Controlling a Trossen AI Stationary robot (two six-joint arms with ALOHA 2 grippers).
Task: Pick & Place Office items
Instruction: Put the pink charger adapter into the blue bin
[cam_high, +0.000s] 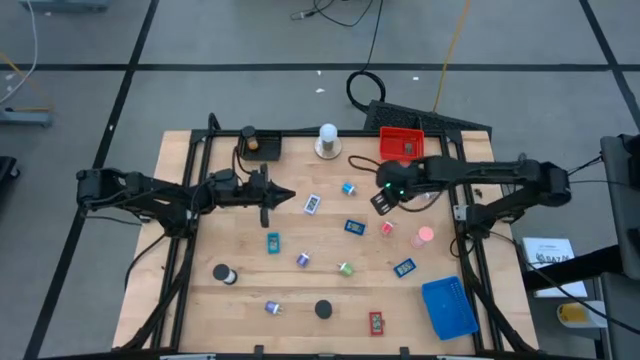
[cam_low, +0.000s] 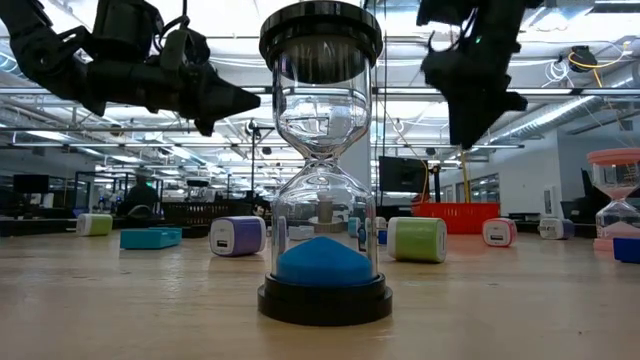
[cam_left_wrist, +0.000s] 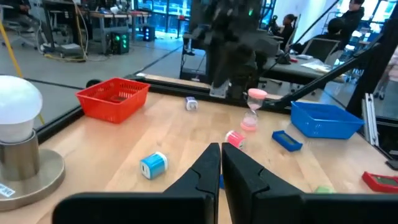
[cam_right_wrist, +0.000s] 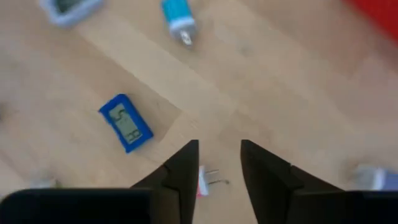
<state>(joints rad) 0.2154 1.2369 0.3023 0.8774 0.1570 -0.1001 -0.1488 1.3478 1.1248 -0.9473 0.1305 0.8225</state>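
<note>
A wooden bench (cam_high: 200, 300) is seen from above, with two dark robot arms reaching in from either side.

The left claw (cam_high: 283, 196) hovers above the bench left of centre, its two fingers pressed together and holding nothing; in its own wrist view the fingertips (cam_left_wrist: 219, 163) meet in a narrow seam.

The right claw (cam_high: 381, 203) hangs over the bench right of centre, just below the red tray (cam_high: 401, 143) at the far edge. Its fingers stand apart with nothing between them, and its wrist camera looks straight down on bare wood, a blue rectangular timer (cam_right_wrist: 126, 122) and a small blue plug-shaped piece (cam_right_wrist: 177, 18).

The office items lie scattered over the middle and near part of the bench: a white-framed timer (cam_high: 312, 204), a blue timer (cam_high: 355, 227), another blue timer (cam_high: 404, 268), a red timer (cam_high: 376, 322), a pink hourglass (cam_high: 425, 236) and a black cylinder (cam_high: 323, 310), among other small pieces.

A blue tray (cam_high: 448, 306) sits at the near right corner. A white knob on a round base (cam_high: 327, 140) stands at the far edge, left of the red tray.

At bench height, a blue-sand hourglass (cam_low: 322, 170) fills the foreground.
</note>
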